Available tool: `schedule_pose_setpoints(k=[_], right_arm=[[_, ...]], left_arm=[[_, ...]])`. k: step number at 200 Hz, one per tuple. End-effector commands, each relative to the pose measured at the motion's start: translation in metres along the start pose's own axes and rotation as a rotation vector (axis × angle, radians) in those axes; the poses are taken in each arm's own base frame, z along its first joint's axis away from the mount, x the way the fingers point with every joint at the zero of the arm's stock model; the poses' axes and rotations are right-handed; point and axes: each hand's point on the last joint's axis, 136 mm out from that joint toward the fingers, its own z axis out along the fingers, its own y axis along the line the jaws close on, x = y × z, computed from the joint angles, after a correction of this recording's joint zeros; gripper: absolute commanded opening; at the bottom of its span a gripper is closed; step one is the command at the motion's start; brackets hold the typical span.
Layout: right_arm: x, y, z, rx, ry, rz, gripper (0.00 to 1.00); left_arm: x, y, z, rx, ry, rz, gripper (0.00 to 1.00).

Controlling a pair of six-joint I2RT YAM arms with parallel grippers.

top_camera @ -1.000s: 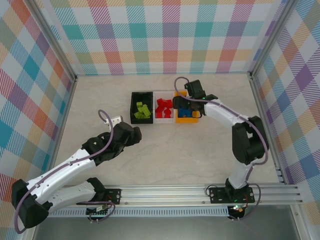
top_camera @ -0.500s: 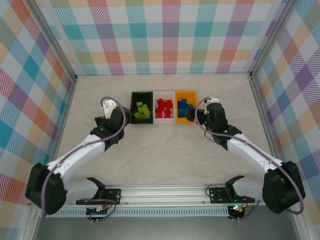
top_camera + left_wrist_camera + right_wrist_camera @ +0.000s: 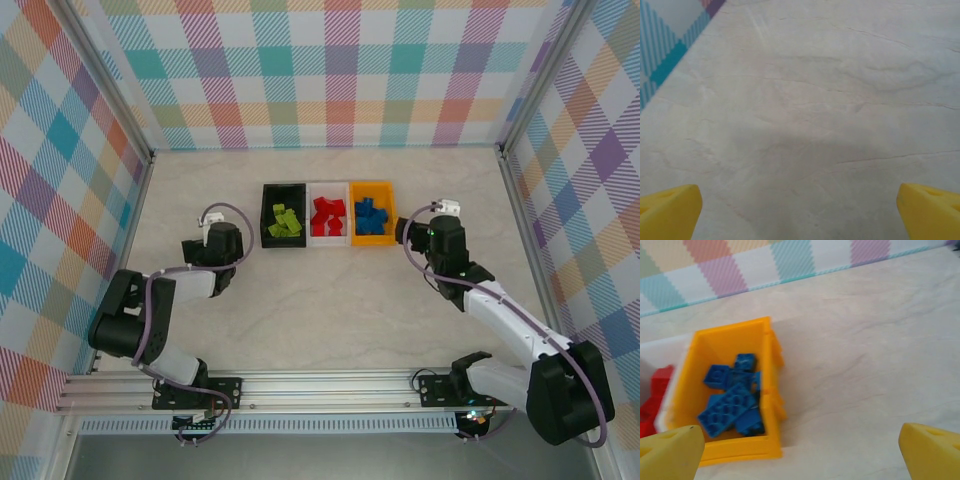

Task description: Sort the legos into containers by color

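Right gripper [image 3: 408, 232], open and empty, sits just right of the orange bin [image 3: 372, 185]; left gripper [image 3: 235, 250], likewise open, flanks the black bin [image 3: 283, 187].

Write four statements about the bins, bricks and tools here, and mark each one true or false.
1. The green bricks lie in the black bin. True.
2. The red bricks lie in the orange bin. False: they lie in the white bin; the orange bin holds the blue bricks.
3. The right tool grips a blue brick. False: it is open and empty.
4. The left tool is open above bare table. True.
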Motion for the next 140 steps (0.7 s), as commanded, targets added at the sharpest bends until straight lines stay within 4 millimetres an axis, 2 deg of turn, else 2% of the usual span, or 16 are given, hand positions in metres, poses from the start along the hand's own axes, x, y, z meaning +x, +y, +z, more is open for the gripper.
schedule_pose_setpoints(k=[1,19,28,36,46,56,62,100,123,128,140], right_arm=[[-0.011,-0.034,0.005,0.130,-0.088,-0.083,1.00],[-0.002,-0.056,0.014,0.194,-0.080,-0.113,1.00],[0.003,-0.064,0.020,0.216,-0.066,-0.127,1.00],[0.010,-0.071,0.025,0.231,-0.058,-0.137,1.00],[0.013,-0.076,0.031,0.214,-0.081,-0.140,1.00],[0.018,-0.079,0.035,0.182,-0.122,-0.130,1.00],[0.015,-0.080,0.037,0.159,-0.153,-0.106,1.00],[0.028,-0.082,0.060,0.074,-0.136,-0.092,1.00],[0.032,-0.072,0.072,0.009,-0.088,-0.115,1.00],[0.039,-0.071,0.076,-0.003,-0.065,-0.120,1.00],[0.039,-0.068,0.076,-0.033,-0.103,-0.128,1.00]], left_arm=[[-0.027,-0.008,0.003,0.093,-0.110,-0.059,1.00],[-0.024,-0.009,-0.001,0.203,-0.136,-0.108,1.00],[-0.016,-0.006,-0.004,0.247,-0.170,-0.145,1.00],[-0.016,-0.003,-0.005,0.247,-0.239,-0.168,1.00],[-0.011,-0.003,-0.002,0.235,-0.172,-0.159,1.00],[-0.014,-0.001,0.000,0.216,-0.188,-0.163,1.00],[-0.012,0.000,0.001,0.209,-0.169,-0.166,1.00],[-0.013,0.000,0.000,0.208,-0.179,-0.166,1.00],[-0.014,0.000,0.000,0.208,-0.178,-0.166,1.00],[-0.014,0.001,0.000,0.207,-0.179,-0.167,1.00],[-0.014,0.000,0.000,0.208,-0.179,-0.166,1.00]])
